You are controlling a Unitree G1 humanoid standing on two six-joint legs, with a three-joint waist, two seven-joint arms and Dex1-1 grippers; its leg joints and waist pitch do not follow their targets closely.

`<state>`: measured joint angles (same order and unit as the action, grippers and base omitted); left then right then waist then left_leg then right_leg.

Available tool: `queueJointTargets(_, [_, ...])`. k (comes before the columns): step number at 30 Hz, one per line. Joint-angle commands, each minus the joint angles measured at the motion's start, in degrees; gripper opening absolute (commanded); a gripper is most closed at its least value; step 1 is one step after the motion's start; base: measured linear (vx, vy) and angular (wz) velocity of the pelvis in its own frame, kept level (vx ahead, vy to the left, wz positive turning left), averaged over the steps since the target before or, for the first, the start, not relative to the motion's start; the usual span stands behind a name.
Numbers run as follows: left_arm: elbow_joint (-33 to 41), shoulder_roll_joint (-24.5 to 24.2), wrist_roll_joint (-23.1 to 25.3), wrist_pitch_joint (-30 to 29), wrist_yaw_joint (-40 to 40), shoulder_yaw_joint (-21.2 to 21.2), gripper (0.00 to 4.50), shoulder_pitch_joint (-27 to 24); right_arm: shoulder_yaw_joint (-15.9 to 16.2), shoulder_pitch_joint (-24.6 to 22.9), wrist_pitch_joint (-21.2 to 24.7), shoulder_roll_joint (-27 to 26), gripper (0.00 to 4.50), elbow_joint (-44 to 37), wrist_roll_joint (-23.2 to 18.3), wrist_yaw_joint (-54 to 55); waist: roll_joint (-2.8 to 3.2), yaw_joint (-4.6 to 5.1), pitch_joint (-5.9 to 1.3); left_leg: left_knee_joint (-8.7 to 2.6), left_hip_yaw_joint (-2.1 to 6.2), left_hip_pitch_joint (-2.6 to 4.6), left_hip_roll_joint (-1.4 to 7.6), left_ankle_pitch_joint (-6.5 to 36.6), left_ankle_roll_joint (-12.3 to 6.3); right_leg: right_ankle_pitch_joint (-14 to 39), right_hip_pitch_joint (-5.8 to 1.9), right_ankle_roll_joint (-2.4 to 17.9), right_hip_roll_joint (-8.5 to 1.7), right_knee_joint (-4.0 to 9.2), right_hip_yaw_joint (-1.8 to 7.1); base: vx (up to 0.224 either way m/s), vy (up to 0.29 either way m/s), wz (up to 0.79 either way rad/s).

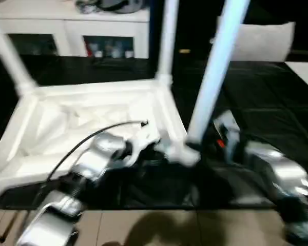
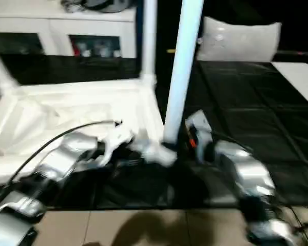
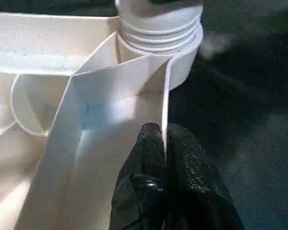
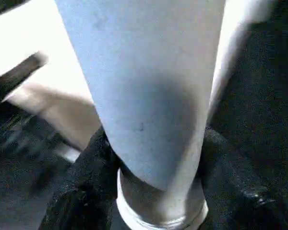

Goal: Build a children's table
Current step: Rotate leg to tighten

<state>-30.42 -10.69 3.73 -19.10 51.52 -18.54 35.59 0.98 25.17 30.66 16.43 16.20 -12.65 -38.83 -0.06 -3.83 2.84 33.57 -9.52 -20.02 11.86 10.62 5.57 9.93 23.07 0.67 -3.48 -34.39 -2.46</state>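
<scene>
- The children's table top [image 1: 87, 123] lies upside down in the left half of the left eye view, ribbed underside facing up, on the black-covered work table [image 1: 256, 87].
- Three white legs rise out of the frame's top edge: one at the upper left [image 1: 10, 56], one at the far corner near top centre [image 1: 167, 41], and a near leg [image 1: 215, 72] right of centre, leaning slightly to the right.
- The near leg's foot sits in the near corner socket [image 3: 158, 28]; the rings at the joint in the left wrist view are ridges on the corner fitting, so it looks seated.
- The left gripper [image 3: 164, 139] has its black fingers pressed together on the thin upright wall of the top's rim, pinching it just beside that socket.
- The right gripper [image 4: 153, 158] has its two black fingers on either side of the near leg's lower end, closing round it.
- The step in hand appears to be moving the whole table. Doing it well likely means keeping both grips and moving the rim and the leg together.
- Gripping the leg low helps; pulling higher up could strain the joint.
- At the frame's bottom lies pale tiled floor [image 1: 159, 225]; a white cabinet [image 1: 72, 25] stands at the top left, a pale cushion [image 2: 241, 38] at the top right.
</scene>
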Motion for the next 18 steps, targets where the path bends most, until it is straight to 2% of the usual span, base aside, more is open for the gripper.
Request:
queueJointTargets(1, [-1.4, 2.9, 0.6, -1.7, -7.2, 0.9, 0.00, 0.5, 0.9, 0.7, 1.6, -3.4, 2.05, 4.2, 2.1, 8.3, -0.70, -0.09, -3.28, -4.11, 0.17, -0.16, 0.40, 13.2, -0.02, 25.1, -2.61, 6.3, -3.64, 5.33, 1.55, 0.000, 0.000, 0.00])
queueJointTargets(2, [-2.0, 4.3, 0.8, -1.7, -10.2, 1.4, 0.00, 0.7, 0.4, 1.3, 1.0, -5.2, 2.05, 5.8, 3.3, 12.9, -0.73, 0.38, -3.20, -4.09, 0.05, -0.33, 0.34, 13.0, -0.04, 24.0, -2.41, 6.7, -3.50, 5.34, 1.65, 0.000, 0.000, 0.00])
queueJointTargets(4, [-2.5, 6.3, 1.2, -1.8, -13.2, 2.0, 0.00, 0.8, 0.8, 2.0, 0.2, -7.6, 2.05, 7.3, 5.3, 17.2, -0.71, 0.67, -3.24, -3.99, 0.04, -0.17, 0.18, 13.2, -0.04, 24.9, -2.42, 6.5, -3.53, 5.50, 1.57, 0.000, 0.000, 0.00])
queueJointTargets(9, [-2.4, 6.2, 1.8, -1.4, -12.4, 1.4, 0.00, 0.8, 0.6, 2.2, -0.7, -8.7, 2.05, 7.3, 5.6, 17.0, -0.73, 0.77, -3.24, -4.09, -0.01, -0.29, 0.22, 13.4, -1.31, 24.7, -2.40, 5.8, -3.45, 5.62, 1.69, 0.000, 0.000, 0.00])
queueJointTargets(10, [-2.4, 6.1, 1.8, -1.3, -12.2, 1.2, 0.00, 0.8, 0.7, 2.2, -1.0, -8.6, 2.56, 7.3, 5.5, 16.4, -0.68, 0.79, -3.19, -4.11, -0.02, -0.26, 0.27, 13.8, -1.40, 24.6, -2.36, 5.9, -3.49, 5.63, 1.69, 0.000, 0.000, 0.00])
queueJointTargets(11, [-2.2, 5.8, 1.9, -1.0, -11.8, 0.9, 0.00, 0.6, 0.9, 1.9, -1.7, -8.3, 2.68, 7.0, 5.0, 15.3, -0.69, 0.81, -3.18, -4.13, -0.03, -0.26, 0.26, 14.0, -1.44, 24.8, -2.35, 5.9, -3.47, 5.67, 1.70, 0.000, 0.000, 0.00])
queueJointTargets(13, [-2.0, 5.5, 1.8, -0.5, -11.1, 0.6, 0.00, 0.3, 1.2, 1.5, -1.9, -7.6, 2.71, 6.2, 4.4, 13.5, -0.71, 0.80, -3.13, -4.14, -0.04, -0.30, 0.31, 14.3, -1.63, 25.0, -2.36, 5.8, -3.51, 5.74, 1.72, 0.000, 0.000, 0.00])
queueJointTargets(14, [-2.0, 5.5, 1.7, -0.3, -10.9, 0.5, 0.00, 0.2, 1.3, 1.3, -2.0, -7.4, 2.96, 5.9, 4.2, 12.9, -0.72, 0.74, -3.21, -4.11, -0.05, -0.32, 0.29, 13.9, -1.74, 24.7, -2.42, 5.8, -3.53, 5.71, 1.74, 0.000, 0.000, 0.00])
queueJointTargets(18, [-1.5, 4.0, 1.5, 1.0, -8.6, -0.1, 0.00, -0.5, 1.4, 0.7, -3.1, -4.5, 3.19, 4.4, 3.0, 8.0, -0.73, 0.43, -3.32, -4.04, -0.13, -0.33, 0.36, 12.5, -2.36, 22.4, -2.57, 6.6, -3.58, 5.48, 1.80, 0.000, 0.000, 0.00])
